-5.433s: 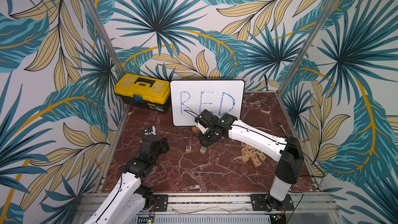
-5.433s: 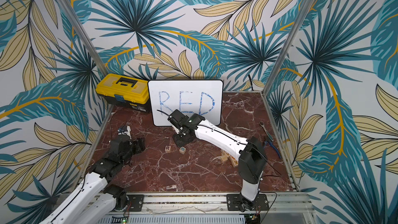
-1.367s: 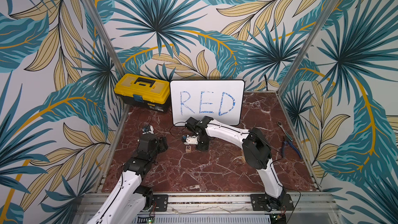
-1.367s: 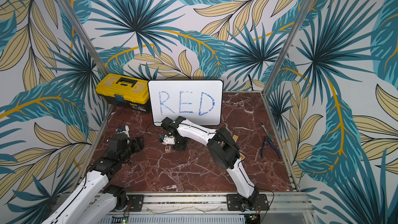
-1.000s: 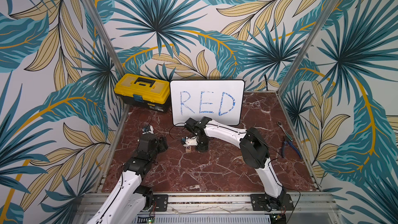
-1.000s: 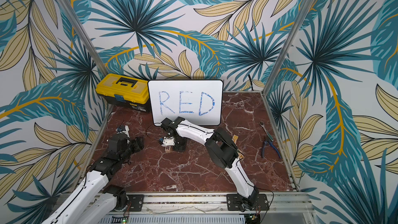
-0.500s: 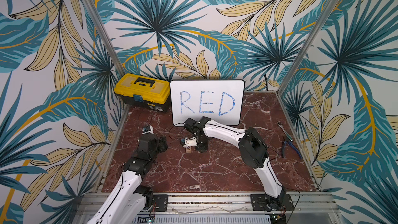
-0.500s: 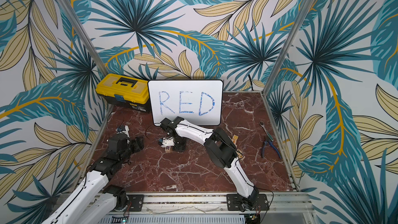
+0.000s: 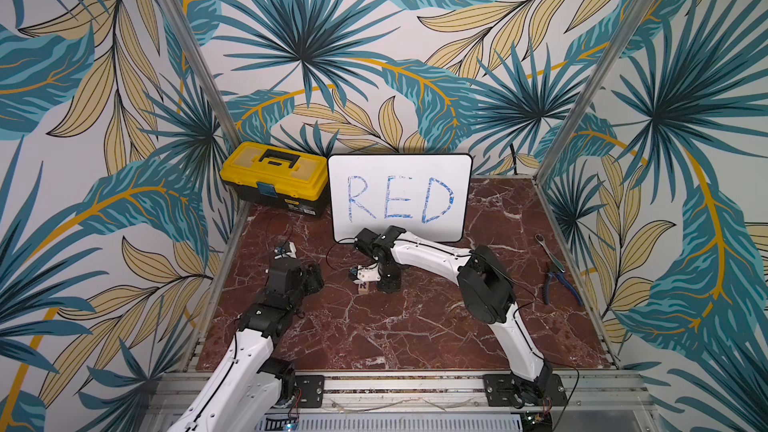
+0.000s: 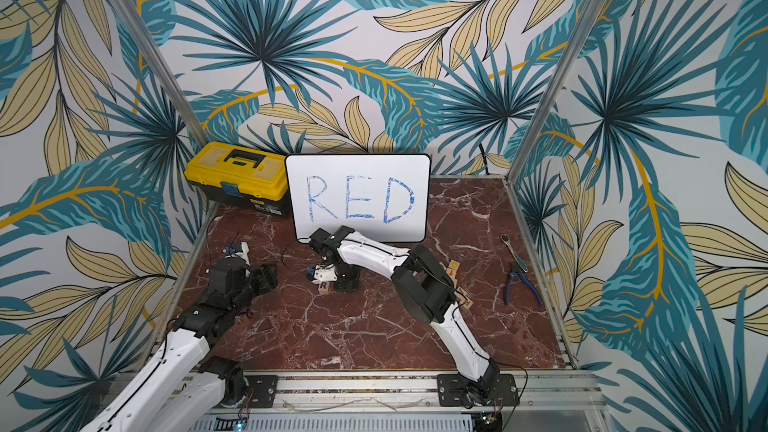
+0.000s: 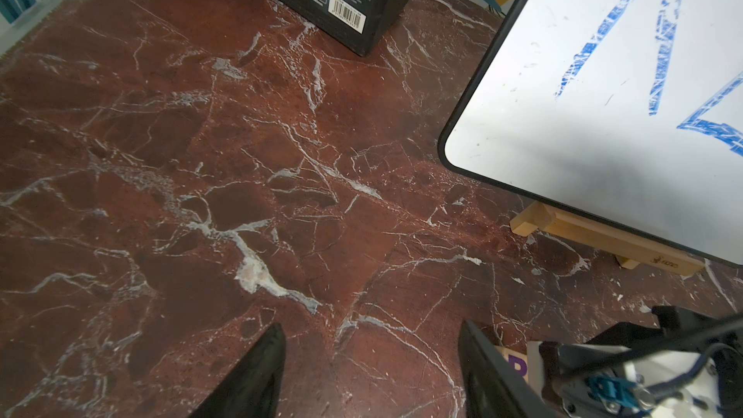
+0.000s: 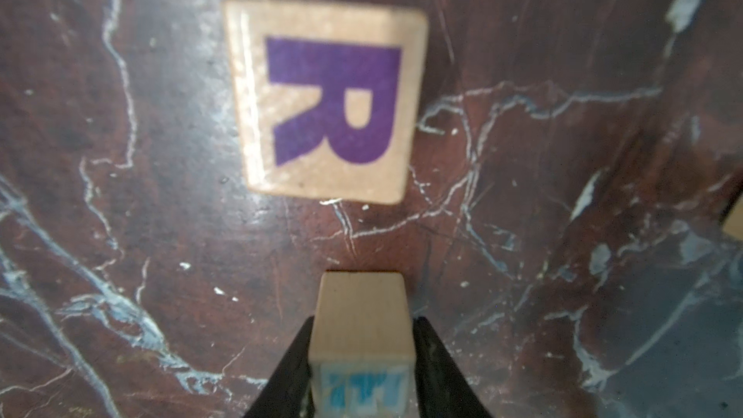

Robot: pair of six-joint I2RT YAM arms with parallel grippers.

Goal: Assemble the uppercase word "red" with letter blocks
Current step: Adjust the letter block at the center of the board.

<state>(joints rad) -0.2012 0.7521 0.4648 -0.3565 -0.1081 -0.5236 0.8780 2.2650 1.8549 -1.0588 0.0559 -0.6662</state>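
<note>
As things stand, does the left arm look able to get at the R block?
Probably yes, but tightly. The R block lies on bare table near the left gripper, with its near side free; the right gripper, closed on a teal-printed block, stands right beside it.

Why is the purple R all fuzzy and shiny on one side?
Right wrist view: the R block is slightly out of focus, with glare along one edge; the nearer block has blurrier blue print. Left wrist view: sharp marble, grey shadow across the whiteboard.
</note>
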